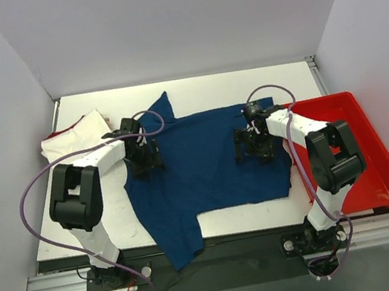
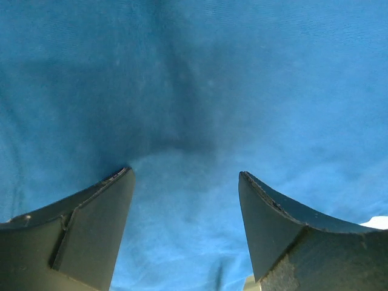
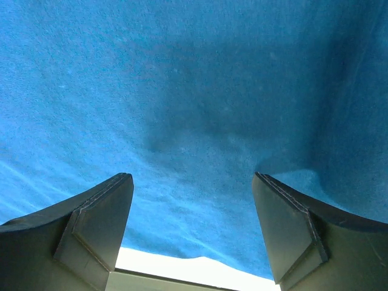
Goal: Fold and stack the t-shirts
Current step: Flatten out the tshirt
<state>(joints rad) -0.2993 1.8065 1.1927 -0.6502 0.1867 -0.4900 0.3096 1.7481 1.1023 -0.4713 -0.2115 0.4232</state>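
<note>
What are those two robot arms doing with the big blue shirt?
It looks like they are about to fold it. The blue t-shirt lies spread on the table, not yet folded, one end hanging over the near edge. The left gripper and the right gripper are both low over it, open, pinching nothing. The white t-shirt sits bunched in the far left corner.

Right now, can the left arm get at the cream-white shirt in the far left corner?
Probably yes. The left gripper hangs open over the blue shirt, and the cream-white shirt lies close on its left, with nothing standing between them.
</note>
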